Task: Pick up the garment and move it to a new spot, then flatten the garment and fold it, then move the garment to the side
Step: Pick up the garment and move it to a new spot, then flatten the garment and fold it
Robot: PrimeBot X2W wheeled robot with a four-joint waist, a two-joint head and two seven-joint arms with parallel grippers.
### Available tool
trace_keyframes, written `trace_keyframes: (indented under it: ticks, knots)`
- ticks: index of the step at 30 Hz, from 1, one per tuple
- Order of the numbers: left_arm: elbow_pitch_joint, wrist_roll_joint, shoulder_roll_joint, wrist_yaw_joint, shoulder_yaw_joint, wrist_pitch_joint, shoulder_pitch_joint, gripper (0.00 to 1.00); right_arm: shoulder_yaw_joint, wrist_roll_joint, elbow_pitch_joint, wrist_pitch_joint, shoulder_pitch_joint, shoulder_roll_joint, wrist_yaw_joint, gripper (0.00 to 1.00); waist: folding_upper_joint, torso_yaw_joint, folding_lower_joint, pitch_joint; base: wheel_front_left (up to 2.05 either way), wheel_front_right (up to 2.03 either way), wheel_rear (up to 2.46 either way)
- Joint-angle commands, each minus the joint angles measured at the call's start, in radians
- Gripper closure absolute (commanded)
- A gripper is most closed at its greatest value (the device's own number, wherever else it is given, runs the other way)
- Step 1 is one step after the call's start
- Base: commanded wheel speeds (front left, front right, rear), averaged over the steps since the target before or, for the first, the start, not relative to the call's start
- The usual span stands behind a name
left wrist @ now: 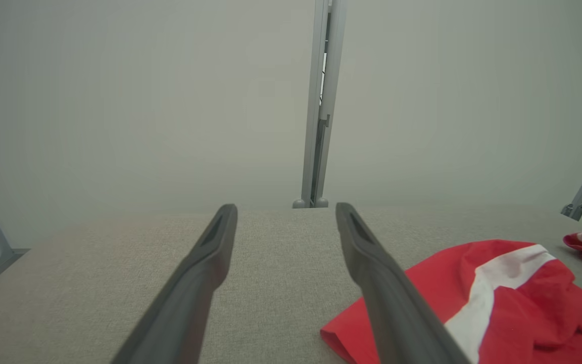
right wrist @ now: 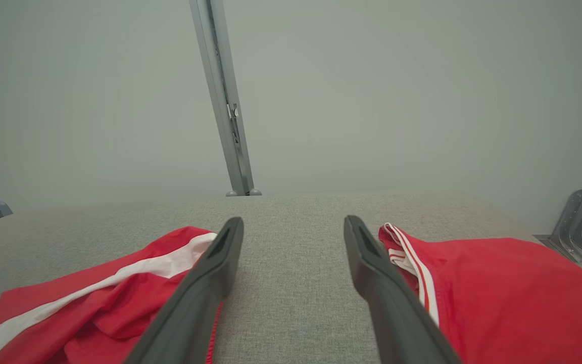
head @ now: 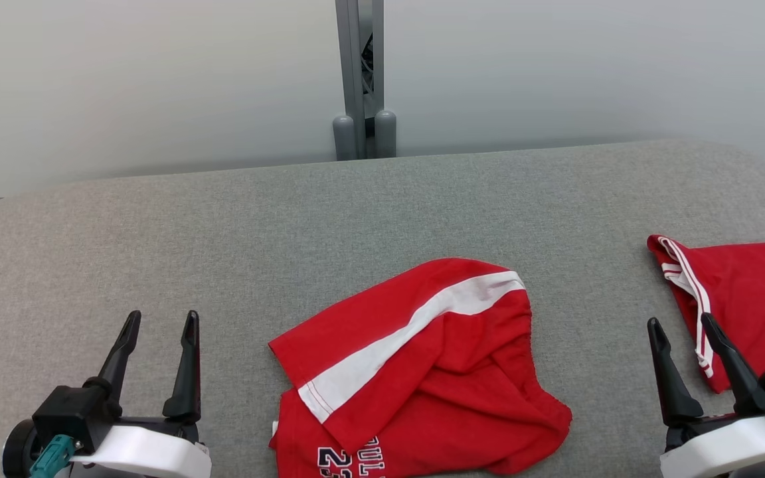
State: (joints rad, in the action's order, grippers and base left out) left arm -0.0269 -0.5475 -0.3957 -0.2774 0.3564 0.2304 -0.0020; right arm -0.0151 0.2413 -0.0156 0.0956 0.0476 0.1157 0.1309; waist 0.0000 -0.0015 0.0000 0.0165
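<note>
You're at the very start, by my read. The red garment (head: 422,358) lies crumpled at near-centre of the grey table (head: 223,219), with its white stripe diagonal, one flap turned over and printed lettering at the near edge. It isn't flattened, folded or set aside. So pick-up, relocate, flatten, fold and move-aside all look left to do.

A second red garment (head: 748,292) with thin white stripes lies at the table's right edge, well apart from the first. It looks flatter, but it runs out of frame, so I can't tell whether it's folded.

Pose:
- **Left gripper** (head: 162,317): low at near-left, fingers pointing across the table, spread wide and empty, over bare cloth left of the garment.
- **Right gripper** (head: 680,320): low at near-right, fingers spread wide and empty, aimed into the gap between the two garments. Its outer finger overlaps the second garment's striped hem in the head view. I can't tell whether it touches.
</note>
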Motion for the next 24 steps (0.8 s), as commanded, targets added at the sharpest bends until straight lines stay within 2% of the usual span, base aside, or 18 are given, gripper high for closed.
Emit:
trace_keyframes:
  ticks: [1,24]
  knots:
    - [-0.007,-0.006,-0.008,-0.006,-0.004,0.003,0.011,0.00,-0.001,-0.002,0.003,-0.005,0.009,0.000,0.000,0.00,0.0000,-0.001,0.0000,-0.001,0.00,0.00,0.00]
    - [-0.030,-0.010,-0.015,-0.031,0.003,-0.022,0.004,0.00,-0.003,-0.005,0.021,-0.015,0.004,-0.008,0.000,0.00,0.0000,0.006,0.0000,0.000,0.00,0.00,0.00]
